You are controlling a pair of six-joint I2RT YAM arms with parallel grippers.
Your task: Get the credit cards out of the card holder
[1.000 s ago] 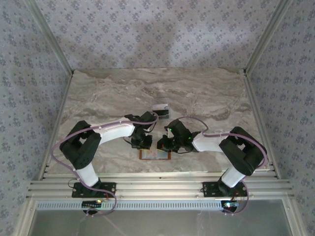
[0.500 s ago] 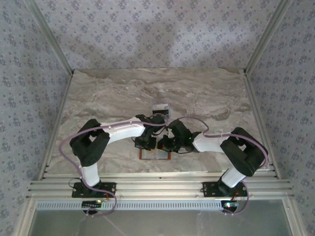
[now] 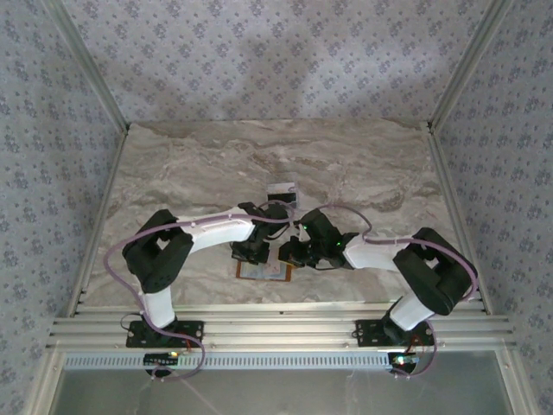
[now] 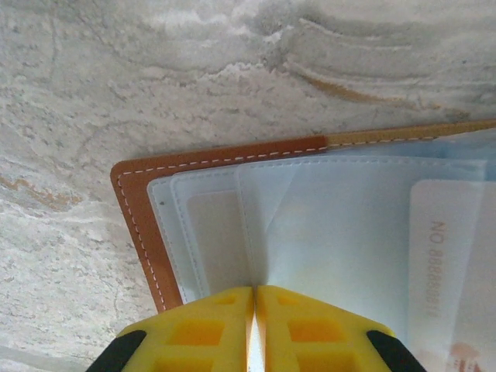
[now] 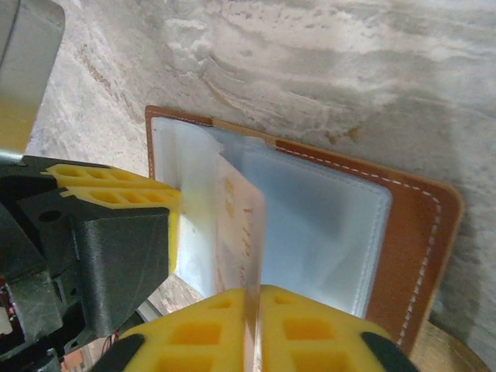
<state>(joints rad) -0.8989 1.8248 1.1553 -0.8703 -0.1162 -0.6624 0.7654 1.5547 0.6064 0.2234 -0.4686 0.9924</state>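
Card holder (image 5: 411,240) lies open on worktop (image 4: 155,77) near front edge, between arms. Left gripper (image 4: 253,298) closed tight on clear sleeve (image 4: 310,232) leaf, likely anchoring holder. Right gripper (image 5: 252,304) pinched on whitish-pink card (image 5: 240,225), upright above pocket, seemingly for pull-out. Grippers crowd each other; little room. Clear rack (image 3: 281,190) behind, apart.
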